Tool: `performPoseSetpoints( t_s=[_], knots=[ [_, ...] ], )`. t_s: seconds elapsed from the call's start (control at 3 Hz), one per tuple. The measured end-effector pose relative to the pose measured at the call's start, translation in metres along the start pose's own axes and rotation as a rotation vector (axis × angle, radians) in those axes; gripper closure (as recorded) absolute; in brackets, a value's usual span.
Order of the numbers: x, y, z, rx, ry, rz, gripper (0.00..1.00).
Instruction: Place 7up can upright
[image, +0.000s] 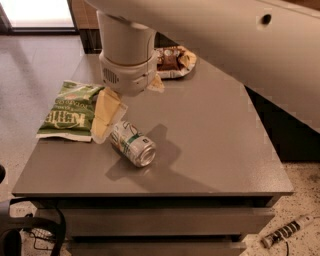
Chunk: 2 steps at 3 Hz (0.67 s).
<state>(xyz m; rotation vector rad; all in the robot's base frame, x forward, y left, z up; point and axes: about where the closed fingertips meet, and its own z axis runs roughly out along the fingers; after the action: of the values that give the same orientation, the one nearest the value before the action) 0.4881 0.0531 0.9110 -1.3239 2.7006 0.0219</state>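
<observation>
Silver 7up can (133, 144) lying on side; gripper (103, 126) just beside it

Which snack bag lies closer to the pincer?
The green crisp bag at the left edge; the pincer hangs between it and the 7up can. The brown packet lies farther back.

Beside the tool (114, 113), the green bag (67, 111) reads "KETTLE", upside down.

My arm (210, 45) spans the view from the upper right as a broad white beam, ending in a round, vented wrist (127, 65) that points downward. Below it my gripper (106, 119) hangs tilted, low over the left part of the counter (215, 150).
</observation>
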Motion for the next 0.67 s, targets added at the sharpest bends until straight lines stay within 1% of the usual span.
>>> performPoseSetpoints(
  t_s=[0.33, 0.67],
  knots=[
    [-0.005, -0.005, 0.013, -0.053, 0.005, 0.054, 0.0],
    [0.007, -0.002, 0.026, -0.076, 0.0, 0.142, 0.0]
  ],
)
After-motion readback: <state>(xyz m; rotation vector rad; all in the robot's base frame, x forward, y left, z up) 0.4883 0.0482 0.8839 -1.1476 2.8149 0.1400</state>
